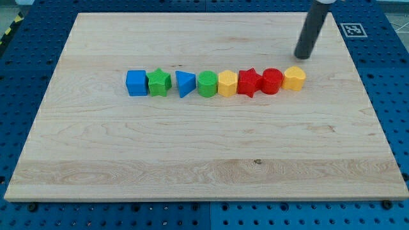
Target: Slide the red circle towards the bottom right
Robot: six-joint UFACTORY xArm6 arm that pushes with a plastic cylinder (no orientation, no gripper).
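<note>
The red circle (272, 81) sits in a row of blocks across the middle of the wooden board (204, 153), second from the view's right. A red star (249, 82) touches it on its left and a yellow block (294, 78) on its right. My tip (302, 57) rests on the board above and to the right of the red circle, just above the yellow block, apart from both.
The row runs leftwards with a yellow block (227, 84), a green circle (207, 84), a blue triangle (185, 84), a green star (158, 82) and a blue square (136, 83). A marker tag (352, 29) lies off the board's top right corner.
</note>
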